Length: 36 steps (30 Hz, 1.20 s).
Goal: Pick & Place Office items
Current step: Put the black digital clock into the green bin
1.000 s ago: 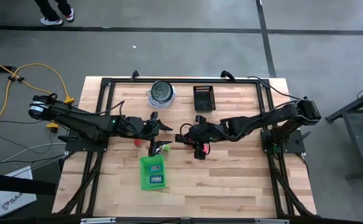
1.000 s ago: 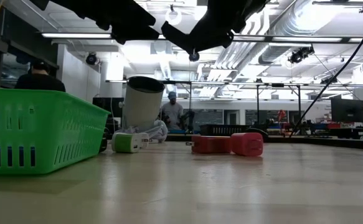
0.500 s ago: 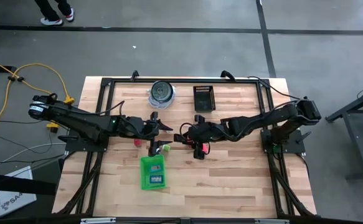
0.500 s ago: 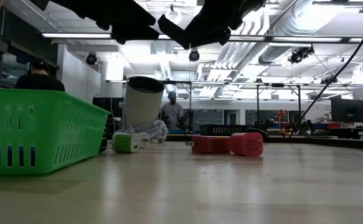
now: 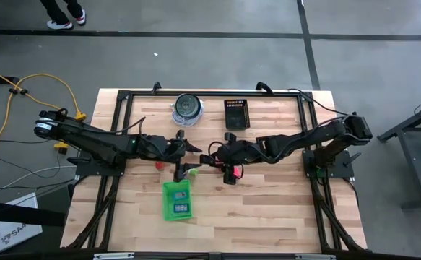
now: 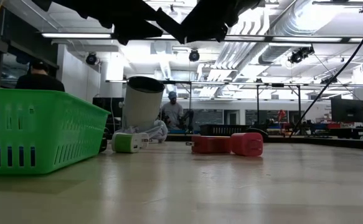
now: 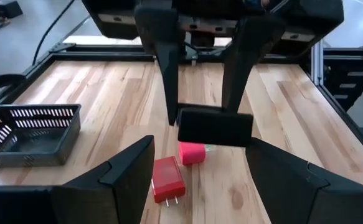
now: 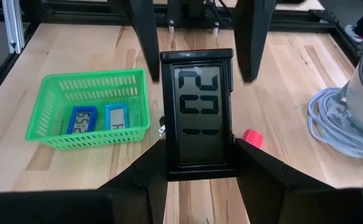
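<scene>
A black digital clock [image 8: 197,115] with a grey display hangs over the middle of the table, and my right gripper [image 8: 200,149] is shut on it. My left gripper [image 7: 200,144] is open. It faces the right one, and its fingers [image 8: 139,37] stand on either side of the clock's far end [image 7: 215,127] without touching it. Below them, a red block [image 7: 167,179] and a pink block [image 7: 192,152] rest on the wood. Two blue rectangular pieces [image 8: 84,119] lie in the green tray [image 8: 94,84]. My right gripper pinches the clock's two long sides [image 8: 172,149] between its two fingers, near one short end. The fingers run along the clock, slanting slightly down from the table's right. The clock is lifted clear and sticks out ahead of the fingers, display up.
A round container with a coiled white cable [image 5: 188,107] and a black slotted basket [image 5: 236,113] stand at the far edge. A small white-and-green piece [image 6: 128,142] and a small red bit [image 5: 158,165] lie near the tray. A black frame [image 5: 123,94] runs along the table's far edge and sides.
In the low view my right gripper has tipped up a little, and the clock's free end stands slightly higher than before. Neither hand has shifted its place, and neither gripper's gap has changed.
</scene>
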### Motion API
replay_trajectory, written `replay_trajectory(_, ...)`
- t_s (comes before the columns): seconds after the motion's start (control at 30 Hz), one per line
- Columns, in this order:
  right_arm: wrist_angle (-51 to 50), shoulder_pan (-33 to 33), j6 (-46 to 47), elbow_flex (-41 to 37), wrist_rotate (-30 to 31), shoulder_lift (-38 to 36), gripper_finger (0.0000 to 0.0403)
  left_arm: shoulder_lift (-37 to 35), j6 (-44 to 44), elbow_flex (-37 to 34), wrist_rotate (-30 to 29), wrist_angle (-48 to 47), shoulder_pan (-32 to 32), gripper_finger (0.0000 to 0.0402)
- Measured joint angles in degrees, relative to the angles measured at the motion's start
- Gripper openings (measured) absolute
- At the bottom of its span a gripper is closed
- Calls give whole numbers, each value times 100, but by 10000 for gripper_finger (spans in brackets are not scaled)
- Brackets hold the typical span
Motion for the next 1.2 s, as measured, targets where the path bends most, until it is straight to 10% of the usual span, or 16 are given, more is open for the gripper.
replay_trajectory(1.2,106,0,1,0,-2,0,146,244,195,0,13,584,0,245)
